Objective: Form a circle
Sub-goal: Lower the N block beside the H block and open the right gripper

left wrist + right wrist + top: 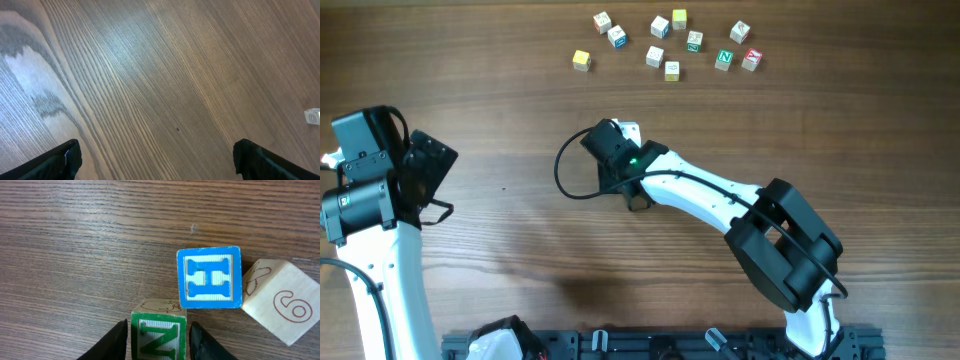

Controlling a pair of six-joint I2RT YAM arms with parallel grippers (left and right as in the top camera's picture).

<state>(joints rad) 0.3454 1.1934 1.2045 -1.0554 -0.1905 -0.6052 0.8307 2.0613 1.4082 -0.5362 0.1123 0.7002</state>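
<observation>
Wooden and hard, the cubes of the circle (209,277) look light, with smooth faces apt to slip, so a pinch across two flat sides suits. The circle sits lower right in the right wrist view, the right claw (158,326) straddling its N cube (159,344), clamped or loose unclear; the left claw (157,145) gapes empty.

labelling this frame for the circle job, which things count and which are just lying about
In the job: H cube, 6 cube, N cube, close together; right gripper, fingers either side of the N cube.
Lying about: loose cubes, scattered apart from that bunch; left gripper, open over bare table.
</observation>
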